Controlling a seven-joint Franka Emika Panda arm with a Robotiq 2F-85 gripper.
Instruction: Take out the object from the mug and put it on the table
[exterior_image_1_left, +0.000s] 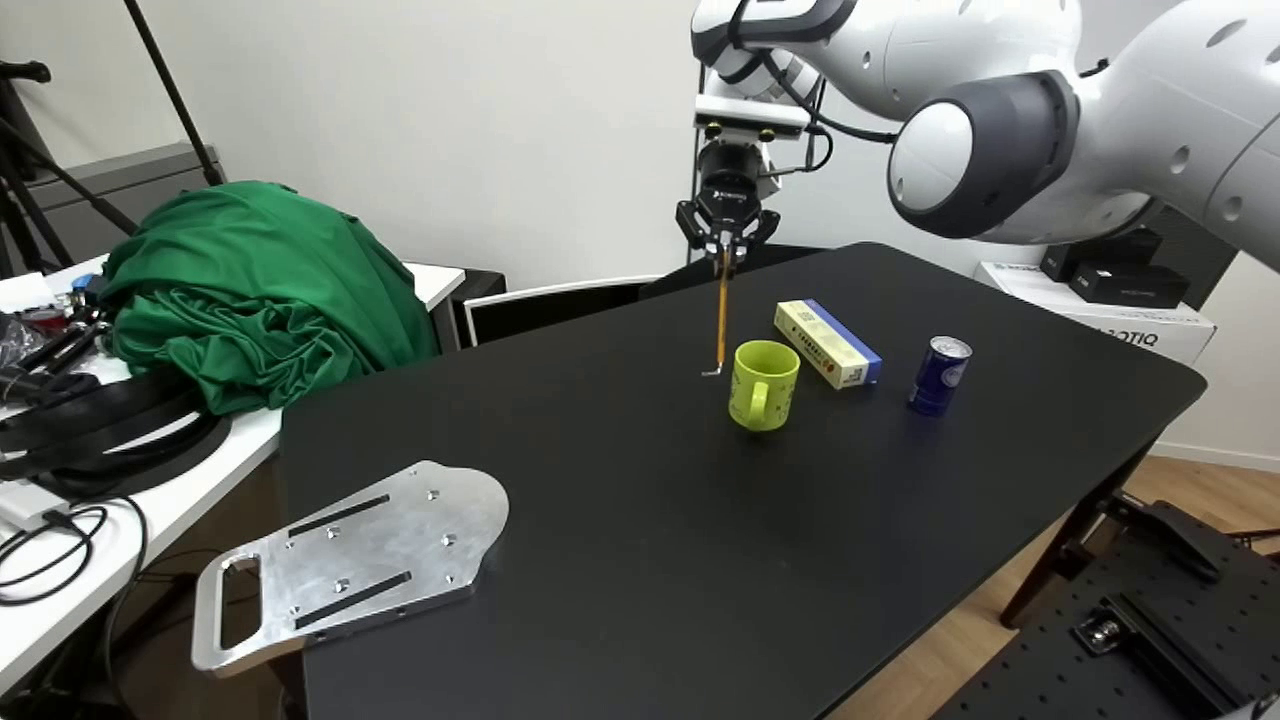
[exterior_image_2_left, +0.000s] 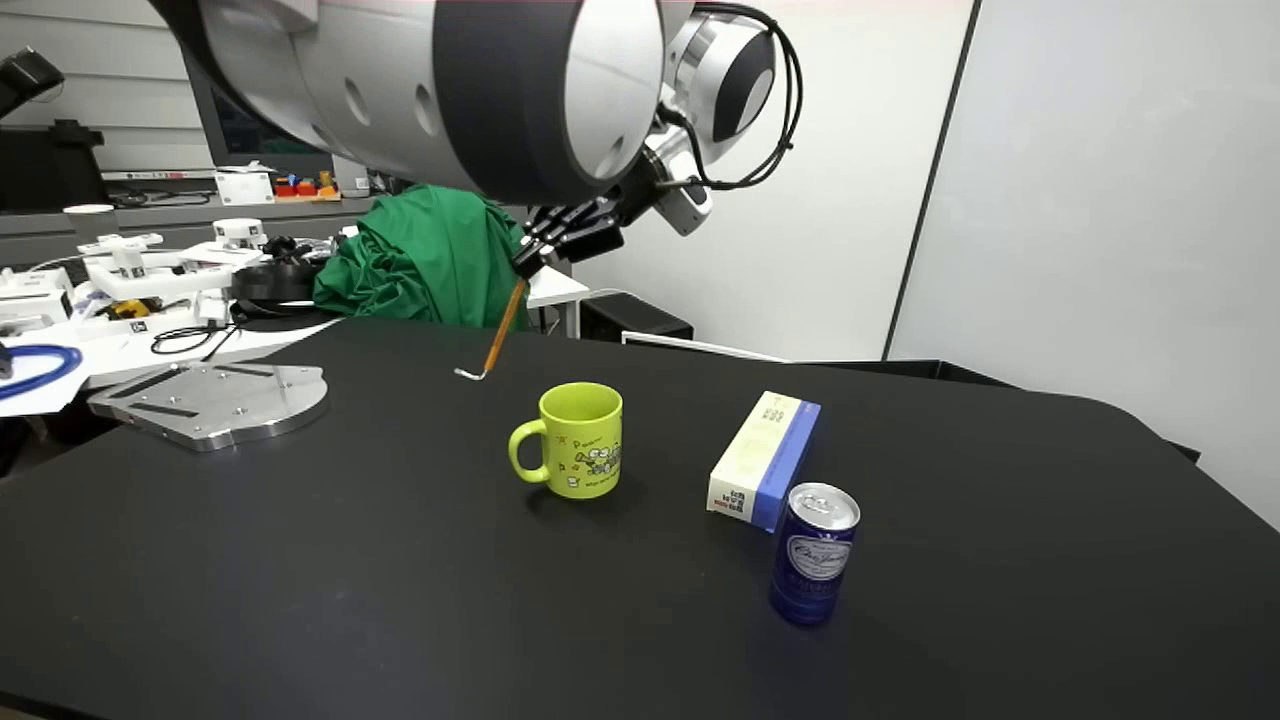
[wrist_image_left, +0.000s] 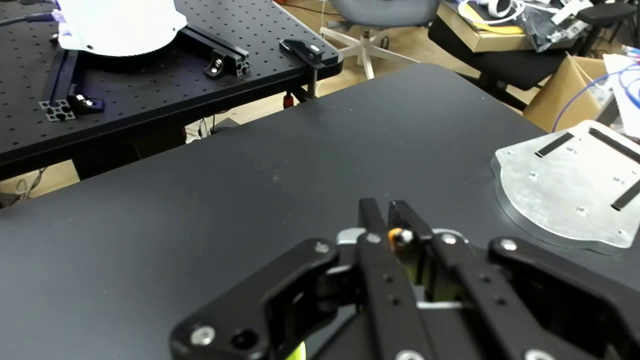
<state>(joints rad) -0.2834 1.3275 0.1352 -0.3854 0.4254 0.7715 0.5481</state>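
Note:
My gripper (exterior_image_1_left: 725, 252) is shut on the orange-brown stick (exterior_image_1_left: 722, 318), which hangs down from the fingertips with a bent pale metal tip at its lower end. The gripper (exterior_image_2_left: 528, 262) and stick (exterior_image_2_left: 503, 328) also show in an exterior view, and the stick's top end (wrist_image_left: 395, 237) shows between the fingers (wrist_image_left: 384, 210) in the wrist view. The yellow-green mug (exterior_image_1_left: 763, 388) (exterior_image_2_left: 583, 445) stands upright on the black table (exterior_image_1_left: 620, 560). The stick is outside the mug, beside it and apart from it. Its tip's height over the table is hard to tell. The wrist view shows only a sliver of mug (wrist_image_left: 299, 351).
A white-and-blue block (exterior_image_1_left: 828, 342) (exterior_image_2_left: 765, 455) lies beside the mug. A dark blue can (exterior_image_1_left: 938, 378) (exterior_image_2_left: 815, 560) stands beyond it. A silver metal plate (exterior_image_1_left: 390, 535) (wrist_image_left: 565, 185) lies at one table edge. A white desk with green cloth (exterior_image_1_left: 260, 290) adjoins the table.

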